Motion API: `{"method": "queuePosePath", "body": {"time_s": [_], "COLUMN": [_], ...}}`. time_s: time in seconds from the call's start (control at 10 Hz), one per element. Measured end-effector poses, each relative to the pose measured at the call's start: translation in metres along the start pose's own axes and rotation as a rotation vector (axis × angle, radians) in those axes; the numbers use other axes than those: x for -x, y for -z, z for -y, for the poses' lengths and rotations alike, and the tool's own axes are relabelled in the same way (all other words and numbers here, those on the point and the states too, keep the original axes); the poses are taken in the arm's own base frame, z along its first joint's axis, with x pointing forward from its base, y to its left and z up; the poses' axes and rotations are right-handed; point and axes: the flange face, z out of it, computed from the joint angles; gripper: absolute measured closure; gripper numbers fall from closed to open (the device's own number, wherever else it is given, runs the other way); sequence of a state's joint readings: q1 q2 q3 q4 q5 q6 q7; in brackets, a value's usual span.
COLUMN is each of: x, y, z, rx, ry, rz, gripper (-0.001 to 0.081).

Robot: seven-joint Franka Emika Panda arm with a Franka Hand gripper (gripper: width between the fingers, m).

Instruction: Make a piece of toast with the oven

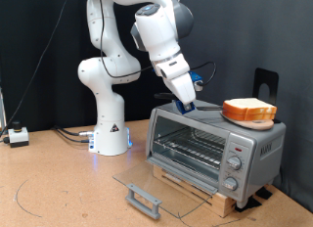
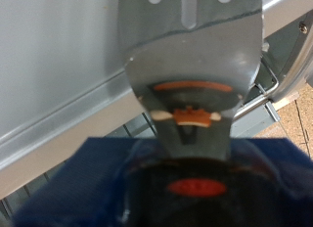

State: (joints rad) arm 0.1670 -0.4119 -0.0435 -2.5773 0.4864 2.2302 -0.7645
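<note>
Exterior view
- Oven: small boxy silver toaster oven [image 1: 215, 149] on brown desk [image 1: 59, 188], glass door [image 1: 147, 188] dropped open at 7 o'clock; wire rack looks bare.
- Toast: squarish tan bread slice [image 1: 249, 112] on round light-tan plate [image 1: 264, 120] atop oven.
- End effector [image 1: 188, 107]: over the oven's top, at 9 o'clock of toast.
- Step: judged approach for pickup; toast not yet loaded.

Wrist view
- End effector [image 2: 192, 114]: finger spacing cannot be told; metal spatula seen gripped.

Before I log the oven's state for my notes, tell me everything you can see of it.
The oven is a small boxy silver toaster oven with two knobs down its front panel. Its glass door lies folded down and open, grey bar handle outermost, showing a wire rack inside. A light-tan plate with bread rests on top, where the gripper hovers.
</note>
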Motion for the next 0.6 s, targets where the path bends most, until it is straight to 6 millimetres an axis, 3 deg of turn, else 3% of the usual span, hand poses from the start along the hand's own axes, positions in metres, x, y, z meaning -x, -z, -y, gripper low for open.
{"method": "queuePosePath", "body": {"time_s": [0.6], "x": [-0.0002], "y": [-0.0016], "z": [0.0003], "rx": [0.005], "ry": [-0.006], "rz": [0.009], "gripper": [0.0411]}}
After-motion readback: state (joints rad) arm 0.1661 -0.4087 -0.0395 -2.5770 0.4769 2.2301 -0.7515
